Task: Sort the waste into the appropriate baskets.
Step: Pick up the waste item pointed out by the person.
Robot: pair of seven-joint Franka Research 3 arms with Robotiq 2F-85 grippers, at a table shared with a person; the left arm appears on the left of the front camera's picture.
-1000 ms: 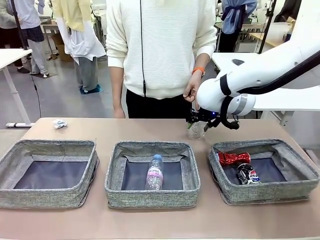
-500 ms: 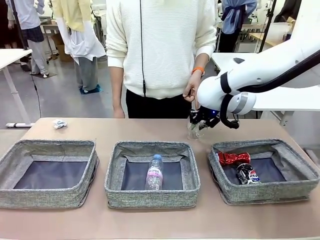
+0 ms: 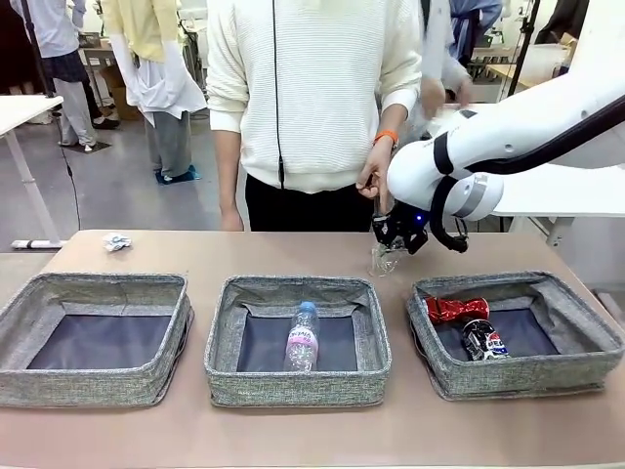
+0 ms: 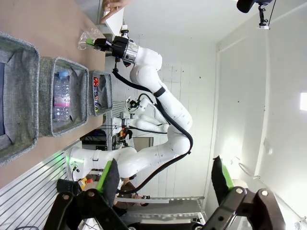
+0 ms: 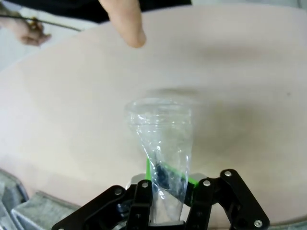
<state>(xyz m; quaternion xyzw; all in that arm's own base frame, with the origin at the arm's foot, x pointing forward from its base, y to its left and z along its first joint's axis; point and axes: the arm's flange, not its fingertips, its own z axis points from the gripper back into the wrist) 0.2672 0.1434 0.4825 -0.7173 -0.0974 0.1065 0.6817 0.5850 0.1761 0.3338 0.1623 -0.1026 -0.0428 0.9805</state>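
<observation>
The clear thin plastic container point(image 5: 160, 143) is pinched at its crumpled end by the robot's right hand point(image 3: 389, 246), whose green-padded fingers are pressed together on it. The container's open rim is turned toward the counter point(image 3: 293, 256); whether it touches the counter cannot be told. It is held just beyond the far right corner of the middle basket point(image 3: 293, 285). Inside the middle basket the clear bottle with pink label and blue cap point(image 3: 302, 337) is laid, cap toward the far side. In the right basket point(image 3: 508, 281), beside the middle basket, the red bow-shaped drink can point(image 3: 456, 309) and the dark blue Pepsi can point(image 3: 482, 340) are seen close together. The left basket point(image 3: 93, 283) is set on the middle basket's other side, and the small white paper wad point(image 3: 117, 242) is seen on the counter beyond it. A person's hand point(image 3: 374, 181) is hung just behind the container. The robot's left hand point(image 4: 164, 175) is spread wide in the air, well apart from the middle basket
</observation>
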